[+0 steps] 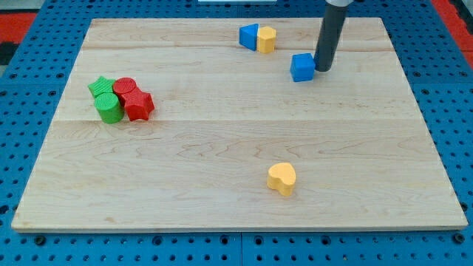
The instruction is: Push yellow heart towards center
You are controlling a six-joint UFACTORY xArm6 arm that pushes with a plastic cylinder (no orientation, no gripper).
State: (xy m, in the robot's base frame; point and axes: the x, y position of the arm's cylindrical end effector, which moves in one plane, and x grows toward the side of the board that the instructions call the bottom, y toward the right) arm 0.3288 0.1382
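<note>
The yellow heart [281, 178] lies near the view's bottom, a little right of the middle of the wooden board [222, 148]. My tip [323, 69] is far from it, near the view's top right, right beside the right side of a blue cube [301, 66]; I cannot tell whether it touches it. The rod rises straight up out of the view's top.
A blue triangle-like block [248, 35] and a yellow block [266, 39] touch each other at the view's top middle. At the left, a green star [100, 86], green cylinder [109, 107], red cylinder [125, 86] and red star [138, 104] sit clustered.
</note>
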